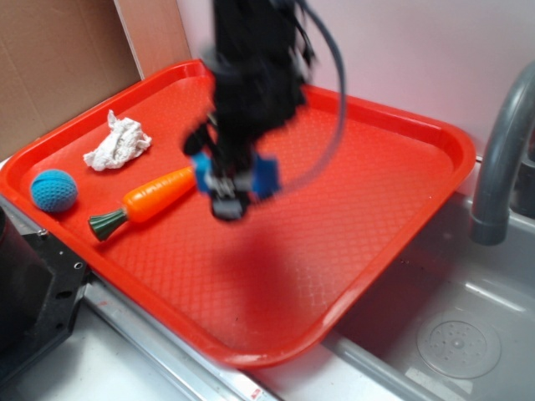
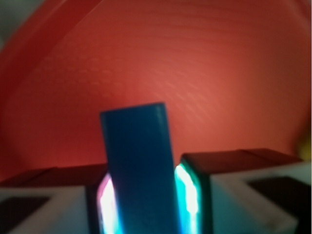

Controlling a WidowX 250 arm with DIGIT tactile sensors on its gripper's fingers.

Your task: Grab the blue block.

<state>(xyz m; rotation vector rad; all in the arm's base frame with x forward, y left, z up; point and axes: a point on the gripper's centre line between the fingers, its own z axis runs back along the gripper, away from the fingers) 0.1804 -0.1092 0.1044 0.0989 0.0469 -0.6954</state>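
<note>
we have the gripper (image 2: 141, 195) clamped on the blue block (image 2: 139, 170), above the red tray (image 1: 401, 167) just right of the carrot (image 1: 155, 196); next we should carry it away

On or above the one red tray (image 1: 401, 167) there are four things: one blue block (image 1: 266, 175) near its middle, one toy carrot (image 1: 155, 199) left of the middle, and one knitted blue ball (image 1: 53, 190) and one crumpled white cloth (image 1: 115, 142) toward its left rim. One grey faucet (image 1: 501, 159) stands beyond the tray's right rim.
</note>
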